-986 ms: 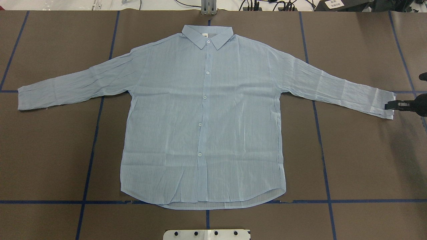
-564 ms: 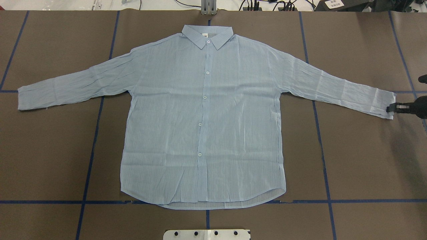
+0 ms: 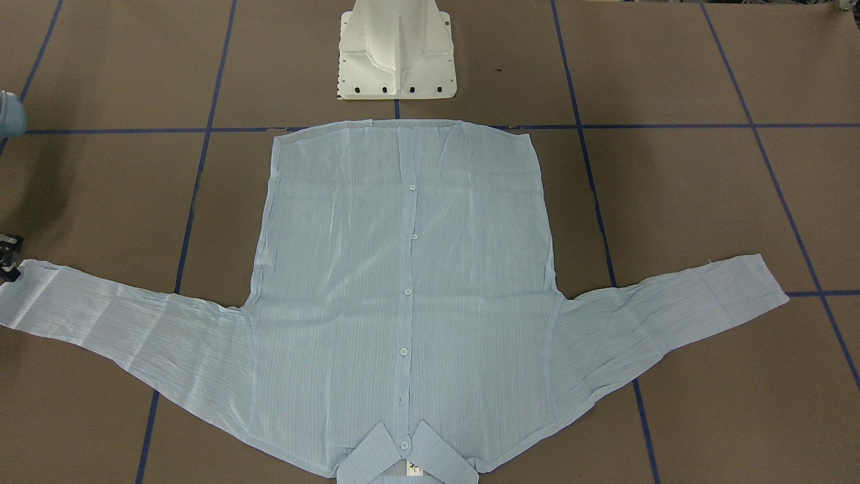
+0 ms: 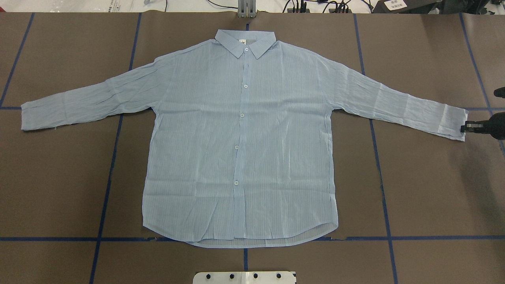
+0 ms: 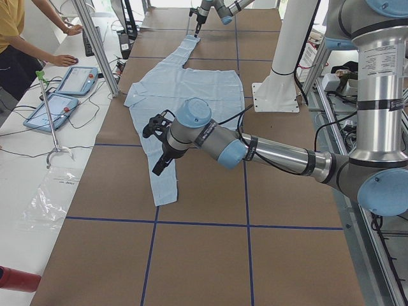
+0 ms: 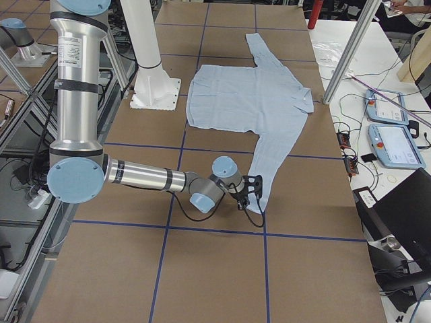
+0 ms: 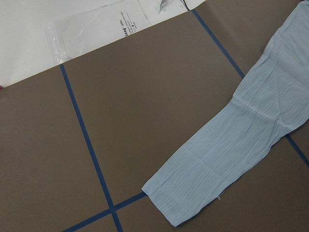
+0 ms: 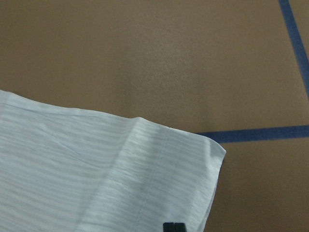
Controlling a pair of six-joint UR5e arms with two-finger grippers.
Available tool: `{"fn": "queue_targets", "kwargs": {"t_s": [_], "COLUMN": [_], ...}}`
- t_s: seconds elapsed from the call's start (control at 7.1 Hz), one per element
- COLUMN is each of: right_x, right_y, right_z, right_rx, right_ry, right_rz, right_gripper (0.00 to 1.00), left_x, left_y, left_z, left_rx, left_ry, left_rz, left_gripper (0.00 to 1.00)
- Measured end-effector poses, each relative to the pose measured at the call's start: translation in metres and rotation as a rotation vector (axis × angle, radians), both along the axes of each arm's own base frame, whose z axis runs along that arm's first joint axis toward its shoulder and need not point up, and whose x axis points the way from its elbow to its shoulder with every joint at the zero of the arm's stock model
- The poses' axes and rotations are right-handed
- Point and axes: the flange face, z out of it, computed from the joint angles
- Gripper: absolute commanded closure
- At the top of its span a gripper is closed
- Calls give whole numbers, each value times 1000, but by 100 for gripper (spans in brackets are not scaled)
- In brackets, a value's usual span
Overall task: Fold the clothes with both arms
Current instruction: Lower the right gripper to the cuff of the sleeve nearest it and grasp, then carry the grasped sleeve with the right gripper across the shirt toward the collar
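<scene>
The pale blue striped shirt (image 4: 240,138) lies flat and buttoned on the brown table, collar at the far edge and both sleeves spread out. My right gripper (image 4: 463,127) is low at the end of the right sleeve's cuff (image 8: 96,183). Its black fingertips (image 8: 174,227) show together over the cuff's edge, so it looks shut; I cannot tell whether cloth is pinched. It also shows in the front view (image 3: 5,259). My left gripper (image 5: 159,164) hovers above the left sleeve (image 7: 231,159); it is open.
The white pedestal base (image 3: 396,54) stands at the near table edge by the shirt's hem. Blue tape lines cross the brown table (image 4: 434,189). A clear plastic bag (image 7: 96,29) lies beyond the table's far edge, toward the left. An operator (image 5: 13,38) and control pendants (image 5: 64,89) are at the far side.
My right gripper has closed at the cuff's end. The sleeve and the shirt have stayed in place.
</scene>
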Motion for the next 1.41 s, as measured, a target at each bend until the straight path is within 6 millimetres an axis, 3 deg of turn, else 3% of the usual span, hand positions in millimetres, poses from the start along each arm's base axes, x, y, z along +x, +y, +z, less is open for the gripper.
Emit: {"fn": "queue_targets", "kwargs": {"t_s": [0.28, 0.42, 0.7, 0.85, 0.99, 1.13, 1.41], "right_x": [12, 17, 12, -3, -36, -82, -182], "right_y": [-19, -31, -62, -82, -99, -108, -106], "right_z": [-47, -89, -203, -258, -316, -365, -433], "right_rx": [35, 40, 68, 109, 164, 219, 292], "right_ry": [-27, -31, -44, -73, -116, -147, -185], "right_rz": [33, 52, 87, 109, 124, 137, 174], "right_gripper": [100, 100, 100, 100, 100, 100, 100], "left_x": [0, 0, 0, 0, 0, 0, 1], "left_y": [0, 0, 0, 0, 0, 0, -2], "left_z": [0, 0, 0, 0, 0, -1, -2], "left_rx": [0, -1, -2, -2, -3, -2, -1], "left_ry": [0, 1, 2, 3, 3, 3, 4], "left_rz": [0, 0, 0, -1, -1, -2, -2], "left_gripper": [0, 0, 0, 0, 0, 0, 0]}}
